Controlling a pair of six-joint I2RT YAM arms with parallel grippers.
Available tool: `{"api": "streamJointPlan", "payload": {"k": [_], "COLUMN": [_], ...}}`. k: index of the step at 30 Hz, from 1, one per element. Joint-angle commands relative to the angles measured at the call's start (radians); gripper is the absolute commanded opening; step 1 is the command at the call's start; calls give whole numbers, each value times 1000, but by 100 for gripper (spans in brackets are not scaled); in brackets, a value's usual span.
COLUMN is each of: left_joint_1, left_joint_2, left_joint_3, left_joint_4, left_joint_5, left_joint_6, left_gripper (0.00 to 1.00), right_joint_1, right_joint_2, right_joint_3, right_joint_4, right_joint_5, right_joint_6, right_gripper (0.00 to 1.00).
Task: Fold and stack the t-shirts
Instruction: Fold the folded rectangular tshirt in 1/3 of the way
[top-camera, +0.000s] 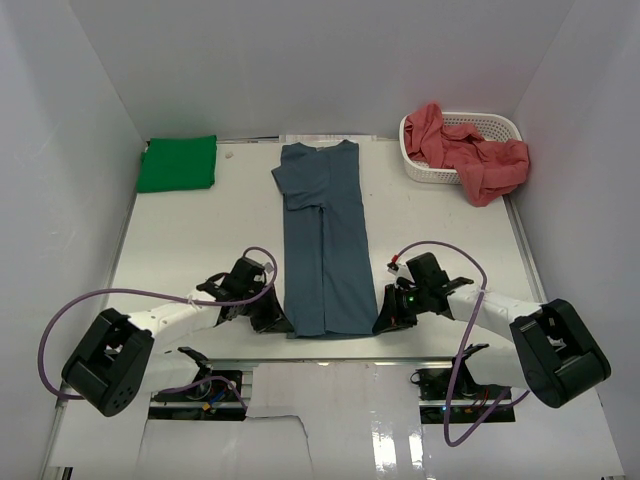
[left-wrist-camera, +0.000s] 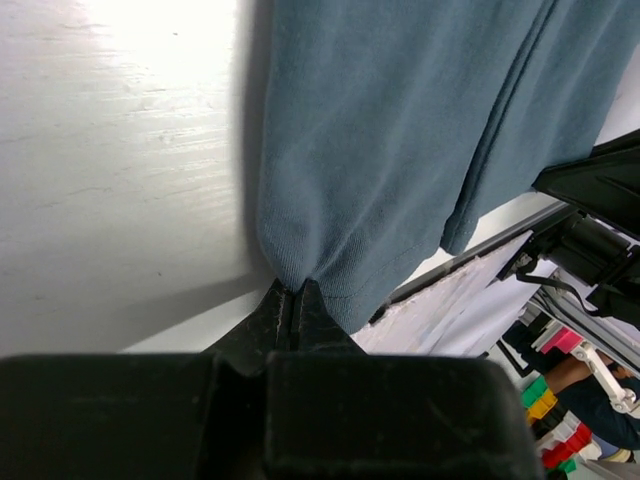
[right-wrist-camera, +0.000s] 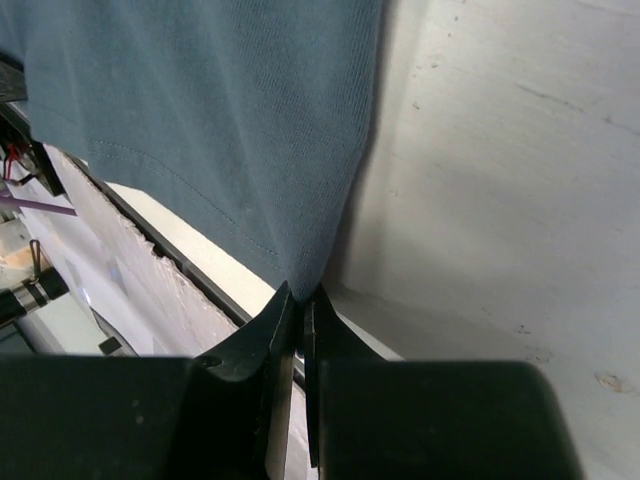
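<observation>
The white bench is boxed in by pale walls on three sides. Down its middle lies the slate blue t-shirt, folded lengthwise into a narrow strip. Its collar is near the far edge and its hem reaches the near edge at lower centre. Broad bare bench lies open to the left and right of the strip. At the upper right, a white perforated basket holds the salmon red t-shirts, which spill over its rim. At the upper left, the bright green t-shirt lies folded against the far edge. The left fingers are pressed together, pinching the hem's lower left corner. The right fingers pinch its lower right corner.
</observation>
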Motion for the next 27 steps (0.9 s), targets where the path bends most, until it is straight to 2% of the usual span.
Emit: {"api": "streamJointPlan", "payload": {"k": [1,11,20,27], "left_joint_1": [-3,-1,-1,-1], "left_joint_2": [-16,-22,-25,36], "left_joint_3": [48,125,185,249], "left_joint_4": [-40,-80,-141,-155], "left_joint_5": [19,50,-1,0], "left_joint_6": [21,18,18,26], "left_gripper": [0,0,0,0], "right_joint_1": [10,13,13,13], "right_joint_2": [2,-4,-2,34], "right_joint_3": [35,107,222,302], "right_joint_4": [-132,-171,-229,-235], "right_joint_5": [82,65,74,59], "right_joint_6": [-40,-32,-37,-44], "right_gripper": [8,8,8,8]}}
